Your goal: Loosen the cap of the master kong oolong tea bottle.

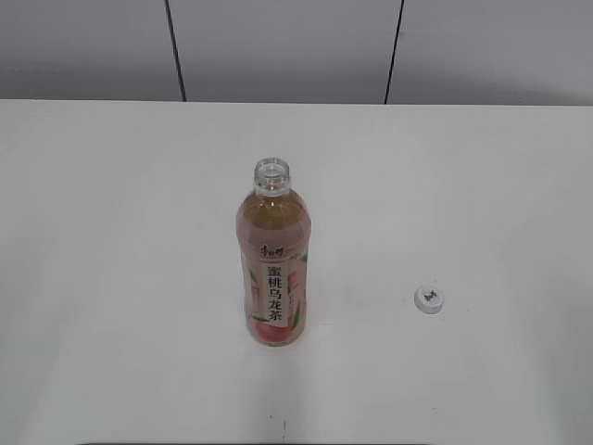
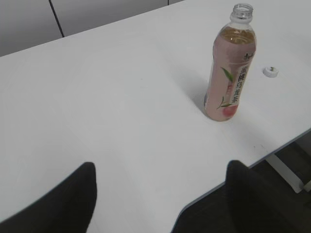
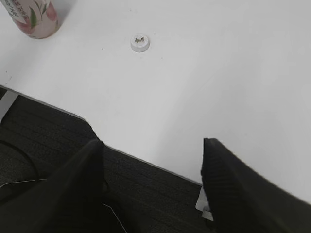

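The master kong oolong tea bottle stands upright mid-table with its neck bare. It also shows in the left wrist view and, only its base, in the right wrist view. The cap lies on the table to the bottle's right, seen too in the left wrist view and the right wrist view. My left gripper is open and empty, well back from the bottle over the table's front edge. My right gripper is open and empty, back at the table's front edge. Neither gripper shows in the exterior view.
The white table ends in a front edge with dark floor below. A grey panelled wall stands behind the table.
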`<state>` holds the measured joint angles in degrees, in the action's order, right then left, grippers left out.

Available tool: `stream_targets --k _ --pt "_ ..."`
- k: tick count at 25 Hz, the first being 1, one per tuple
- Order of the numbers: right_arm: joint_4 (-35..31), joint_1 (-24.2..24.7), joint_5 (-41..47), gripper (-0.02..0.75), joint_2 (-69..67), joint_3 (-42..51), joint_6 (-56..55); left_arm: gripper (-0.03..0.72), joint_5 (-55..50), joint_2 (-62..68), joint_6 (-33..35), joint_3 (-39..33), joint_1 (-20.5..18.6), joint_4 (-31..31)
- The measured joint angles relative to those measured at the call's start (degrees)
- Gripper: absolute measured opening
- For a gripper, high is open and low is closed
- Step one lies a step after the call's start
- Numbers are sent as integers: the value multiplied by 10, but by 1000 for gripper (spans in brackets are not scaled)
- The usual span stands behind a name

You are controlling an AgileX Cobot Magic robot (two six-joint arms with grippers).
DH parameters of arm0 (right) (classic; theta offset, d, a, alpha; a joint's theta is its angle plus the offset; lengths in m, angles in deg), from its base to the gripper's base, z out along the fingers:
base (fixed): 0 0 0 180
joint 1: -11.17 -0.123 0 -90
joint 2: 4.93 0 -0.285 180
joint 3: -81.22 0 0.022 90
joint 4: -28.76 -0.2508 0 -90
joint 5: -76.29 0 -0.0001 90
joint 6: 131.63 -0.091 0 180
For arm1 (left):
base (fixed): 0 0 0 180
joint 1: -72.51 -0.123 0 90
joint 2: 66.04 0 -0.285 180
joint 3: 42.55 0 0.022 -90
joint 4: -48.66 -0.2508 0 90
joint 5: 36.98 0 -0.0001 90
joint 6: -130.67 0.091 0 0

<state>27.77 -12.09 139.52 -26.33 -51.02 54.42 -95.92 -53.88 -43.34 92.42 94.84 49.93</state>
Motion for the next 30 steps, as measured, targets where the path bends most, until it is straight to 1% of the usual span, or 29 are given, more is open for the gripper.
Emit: stream_targets --k 12,14,15,21,23,26,30 --pt "0 2 0 482 0 0 0 489 2 -1 0 0 -4 0" --pt "0 15 0 482 0 0 0 489 2 -1 0 0 -26 0" --pt "0 26 0 482 1 0 0 489 2 -1 0 0 -49 0" --pt "0 149 -1 482 27 0 0 479 2 -1 0 0 -163 0" --pt "0 174 -2 482 50 0 0 477 2 -1 0 0 -193 0" --pt "0 185 -2 482 93 0 0 474 2 -10 0 0 -218 0" --pt "0 185 -2 482 138 0 0 461 1 -44 0 0 -222 0"
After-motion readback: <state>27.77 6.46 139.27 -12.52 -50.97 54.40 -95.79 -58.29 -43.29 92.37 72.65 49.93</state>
